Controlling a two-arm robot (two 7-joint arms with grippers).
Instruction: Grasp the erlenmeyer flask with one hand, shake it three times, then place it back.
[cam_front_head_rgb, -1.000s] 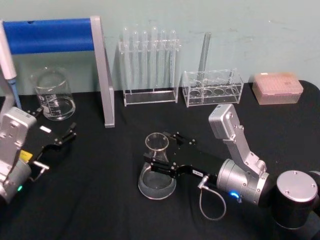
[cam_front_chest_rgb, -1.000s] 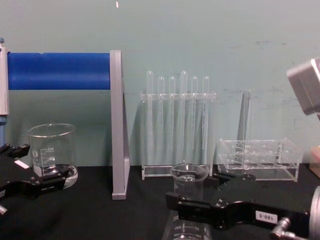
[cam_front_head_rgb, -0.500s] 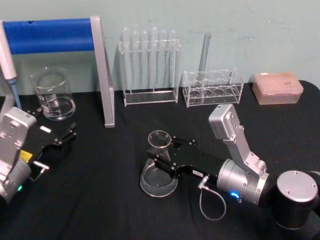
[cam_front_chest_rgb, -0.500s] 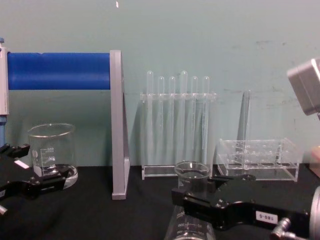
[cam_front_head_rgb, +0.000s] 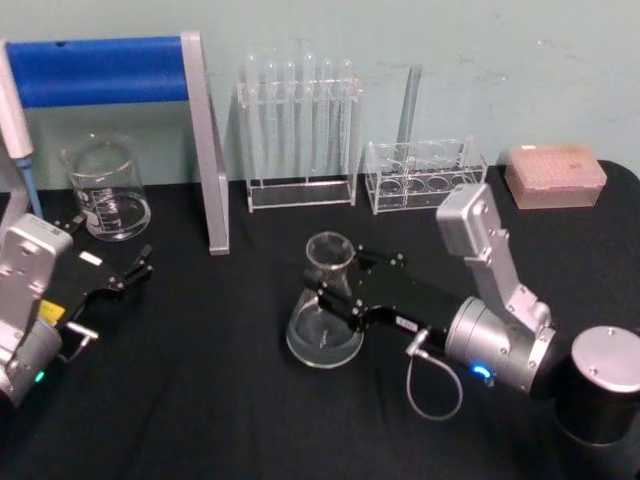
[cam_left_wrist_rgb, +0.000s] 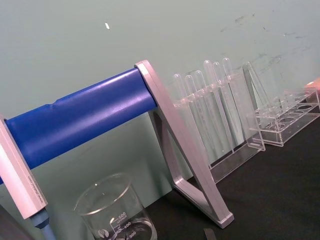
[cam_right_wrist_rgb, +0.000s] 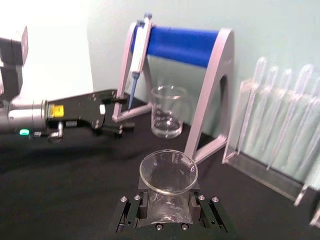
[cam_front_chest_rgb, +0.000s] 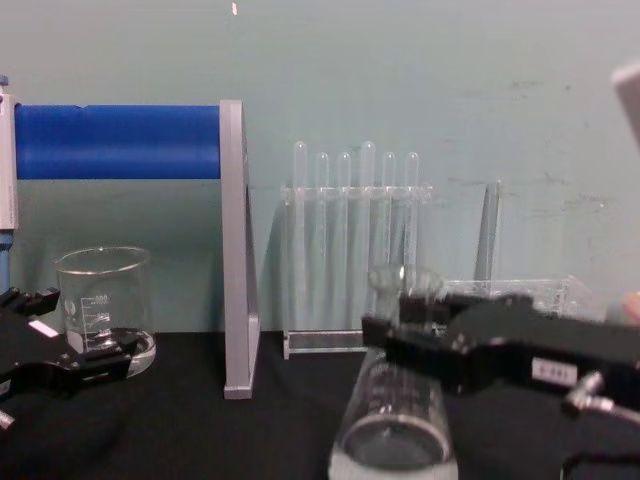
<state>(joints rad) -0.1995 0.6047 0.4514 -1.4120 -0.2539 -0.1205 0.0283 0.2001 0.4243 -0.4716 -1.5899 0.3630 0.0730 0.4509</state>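
The erlenmeyer flask (cam_front_head_rgb: 323, 318) is clear glass with a wide base and flared rim. It is at the table's middle, and in the chest view the flask (cam_front_chest_rgb: 392, 425) hangs about upright with its base facing down. My right gripper (cam_front_head_rgb: 338, 287) is shut on its neck just under the rim. The right wrist view looks down on the rim of the flask (cam_right_wrist_rgb: 168, 172), with the right gripper (cam_right_wrist_rgb: 168, 209) clamped on either side below it. My left gripper (cam_front_head_rgb: 133, 271) rests open and empty at the left, near the beaker.
A glass beaker (cam_front_head_rgb: 105, 190) stands back left beside a grey stand with a blue bar (cam_front_head_rgb: 205, 150) and a pipette (cam_front_head_rgb: 15, 120). Along the back wall are a test tube rack (cam_front_head_rgb: 300, 130), a second clear rack (cam_front_head_rgb: 425, 175) and a pink tip box (cam_front_head_rgb: 555, 175).
The right gripper has raised the flask. The flask is still about upright. The left arm has not moved.
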